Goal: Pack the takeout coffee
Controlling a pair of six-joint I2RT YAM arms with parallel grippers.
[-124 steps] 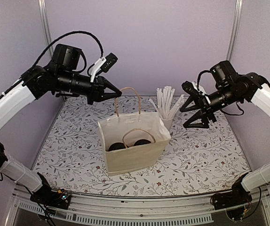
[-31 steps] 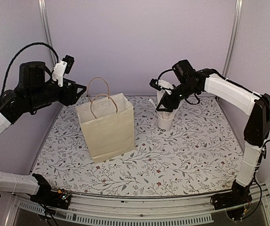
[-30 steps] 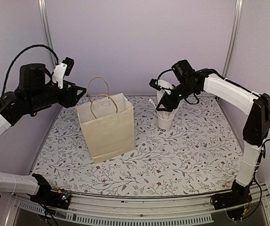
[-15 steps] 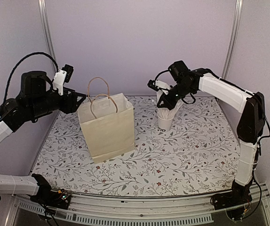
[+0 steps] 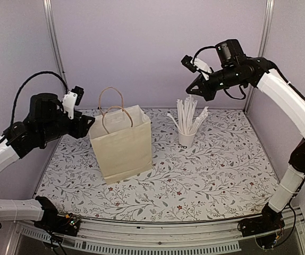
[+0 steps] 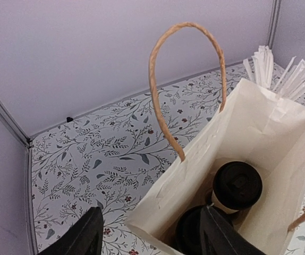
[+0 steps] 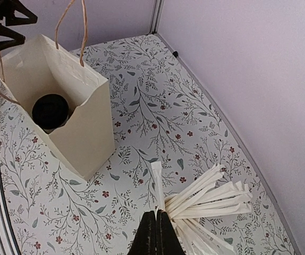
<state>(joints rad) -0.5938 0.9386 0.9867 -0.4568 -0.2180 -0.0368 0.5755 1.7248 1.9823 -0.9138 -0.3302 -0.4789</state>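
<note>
The takeout coffee [image 6: 236, 186] stands inside the cream paper bag [image 5: 121, 146], black lid up, with a second black lid [image 6: 191, 236] beside it. One lid [image 7: 50, 110] also shows from the right wrist. My left gripper [image 5: 90, 123] is open at the bag's upper left corner. In the wrist view that left gripper [image 6: 151, 212] has one finger outside the rim and one over the bag's mouth. My right gripper [image 5: 191, 91] hangs above the straws [image 5: 188, 114]. The right gripper [image 7: 157, 212] is shut with a thin white straw [image 7: 157, 183] running into its tips.
The white cup [image 5: 186, 139] of straws stands right of the bag [image 7: 83, 133], near the back wall. The bag's two rope handles [image 5: 111, 98] stick up. Walls close the floral table [image 5: 216, 175] at the back and both sides.
The right gripper shut among the straws, then rose well above the cup. The left gripper came lower, down to the bag's left rim. The bag has not moved in the last second.
</note>
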